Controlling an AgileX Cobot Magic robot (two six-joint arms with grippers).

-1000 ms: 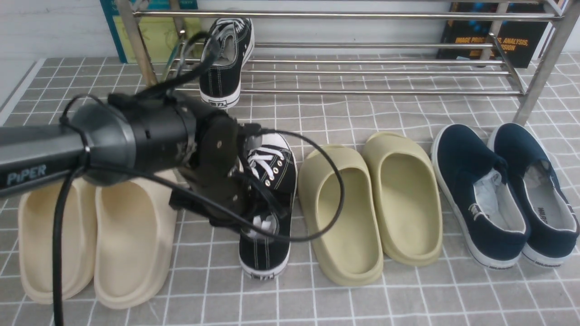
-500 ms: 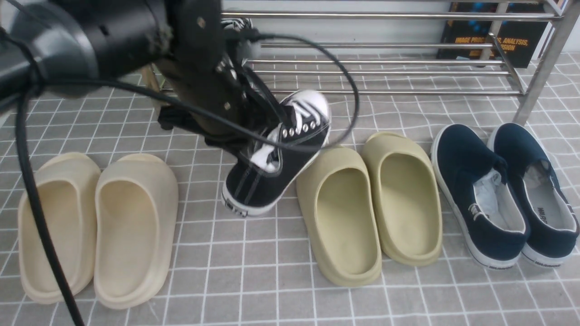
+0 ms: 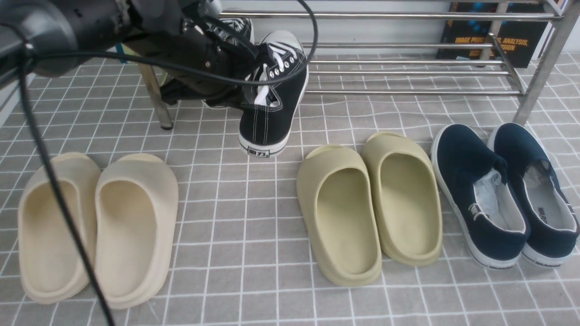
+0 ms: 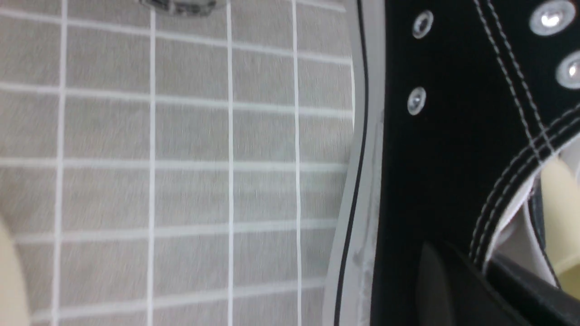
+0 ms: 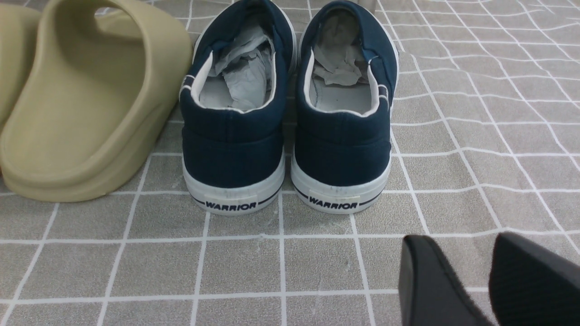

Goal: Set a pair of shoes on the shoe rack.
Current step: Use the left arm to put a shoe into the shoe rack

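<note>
Carried the second sneaker (image 3: 272, 108) aloft, heel down, toe up against the rack (image 3: 408, 45). Left end effector (image 3: 251, 93) clenched on its collar. First sneaker (image 3: 235, 27) lodged on the rack, close beside. Likely troubles: slipped from so narrow a pinch, snagged the toe on the rack's bars, or knocked the first sneaker off. Right end effector (image 5: 480, 276) parted, empty, well apart.

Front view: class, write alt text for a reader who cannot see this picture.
The left arm holds a black sneaker off the floor, toe toward the silver shoe rack, where its mate is partly hidden behind the arm. Cream slippers, olive slippers and navy slip-ons lie in a row on the floor.
</note>
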